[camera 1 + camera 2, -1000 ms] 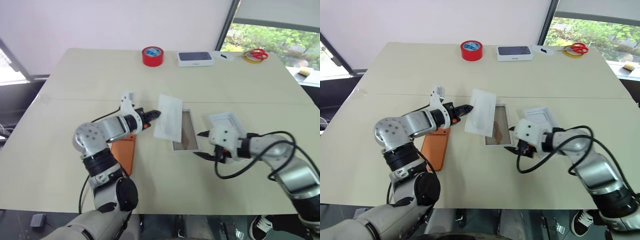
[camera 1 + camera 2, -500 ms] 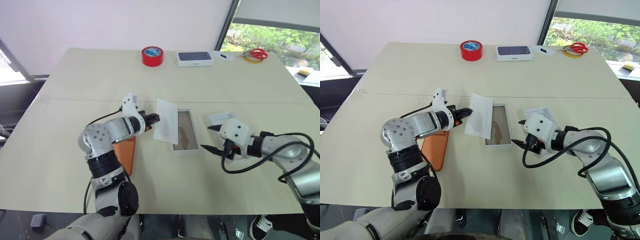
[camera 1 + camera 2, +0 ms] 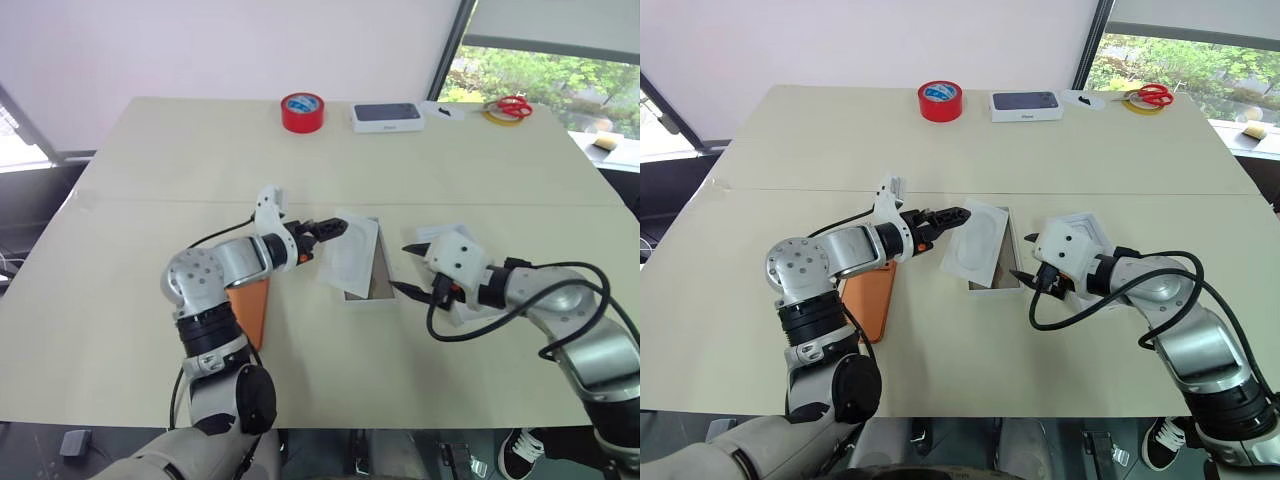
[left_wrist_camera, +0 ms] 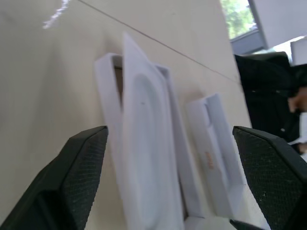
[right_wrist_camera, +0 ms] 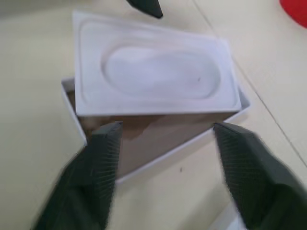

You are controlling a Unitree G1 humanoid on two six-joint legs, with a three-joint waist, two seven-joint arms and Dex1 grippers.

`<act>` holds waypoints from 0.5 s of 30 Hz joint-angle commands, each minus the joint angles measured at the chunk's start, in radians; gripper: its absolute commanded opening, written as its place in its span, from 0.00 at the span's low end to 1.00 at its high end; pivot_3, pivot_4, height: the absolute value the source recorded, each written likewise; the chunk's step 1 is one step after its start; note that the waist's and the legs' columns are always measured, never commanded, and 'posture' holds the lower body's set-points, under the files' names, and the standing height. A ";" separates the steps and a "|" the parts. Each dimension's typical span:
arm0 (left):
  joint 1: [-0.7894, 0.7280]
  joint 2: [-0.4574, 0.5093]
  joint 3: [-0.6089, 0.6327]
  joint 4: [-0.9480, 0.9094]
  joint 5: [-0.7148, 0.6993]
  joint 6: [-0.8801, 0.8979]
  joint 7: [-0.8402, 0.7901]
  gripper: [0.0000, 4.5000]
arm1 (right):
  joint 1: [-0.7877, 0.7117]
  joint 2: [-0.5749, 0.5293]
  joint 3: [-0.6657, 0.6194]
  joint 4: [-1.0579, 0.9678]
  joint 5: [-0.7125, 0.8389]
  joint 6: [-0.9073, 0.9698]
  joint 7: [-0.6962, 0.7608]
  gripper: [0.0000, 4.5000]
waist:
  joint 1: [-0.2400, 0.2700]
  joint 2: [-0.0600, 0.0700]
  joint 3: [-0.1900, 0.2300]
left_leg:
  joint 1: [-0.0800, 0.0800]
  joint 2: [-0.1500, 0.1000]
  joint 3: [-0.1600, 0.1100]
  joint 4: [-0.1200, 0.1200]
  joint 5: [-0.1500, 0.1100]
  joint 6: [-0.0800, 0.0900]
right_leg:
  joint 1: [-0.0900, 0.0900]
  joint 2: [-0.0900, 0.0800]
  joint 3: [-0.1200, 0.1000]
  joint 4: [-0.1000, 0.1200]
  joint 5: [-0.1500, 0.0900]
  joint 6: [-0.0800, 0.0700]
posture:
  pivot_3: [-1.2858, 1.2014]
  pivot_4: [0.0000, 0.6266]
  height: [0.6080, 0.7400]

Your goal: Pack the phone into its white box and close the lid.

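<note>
The copper-orange phone point(image 3: 249, 306) lies flat on the table, partly under my left forearm. At the table's middle sits the white box point(image 3: 378, 283), its brownish floor point(image 5: 144, 139) half covered by a thin white insert with an oval embossing point(image 3: 349, 254) that rests tilted across it. My left gripper point(image 3: 330, 230) is open at the insert's far-left edge, its fingers point(image 4: 79, 175) apart and holding nothing. Just right of the box, my right gripper point(image 3: 402, 268) is open and empty. The lid point(image 3: 1082, 223) lies behind it, largely hidden.
Along the far edge of the table are a red tape roll point(image 3: 302, 110), a sealed white box with a dark top point(image 3: 388, 117), and red scissors on a yellow ring point(image 3: 512, 106). A seam point(image 3: 150, 203) runs across the tabletop behind the box.
My left gripper has opened and let go of the insert, which has dropped from being held over the box's left side to lying across the box. The right gripper's fingers are about as far apart as before.
</note>
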State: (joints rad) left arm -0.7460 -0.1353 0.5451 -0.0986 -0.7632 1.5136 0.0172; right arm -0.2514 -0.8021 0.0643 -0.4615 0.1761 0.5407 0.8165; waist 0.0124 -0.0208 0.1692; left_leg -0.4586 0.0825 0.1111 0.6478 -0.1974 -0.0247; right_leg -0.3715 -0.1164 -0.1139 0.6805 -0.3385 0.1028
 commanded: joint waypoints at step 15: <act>0.338 0.789 -0.622 -0.125 0.331 -0.748 -0.703 1.00 | -0.366 0.342 0.259 0.238 -0.202 0.281 -0.266 0.00 | -0.007 0.002 -0.001 | -0.002 0.001 0.005 -0.002 0.001 -0.002 | -0.004 0.000 0.000 0.000 0.000 0.000 | 0.52 0.24 0.93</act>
State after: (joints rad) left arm -0.4157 0.6379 -0.0598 -0.1820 -0.4522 0.8325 -0.6287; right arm -0.5920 -0.4728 0.3148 -0.2304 -0.0038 0.7995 0.5783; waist 0.0055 -0.0186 0.1685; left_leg -0.4602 0.0836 0.1164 0.6457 -0.1965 -0.0265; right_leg -0.3755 -0.1161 -0.1135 0.6809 -0.3385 0.1023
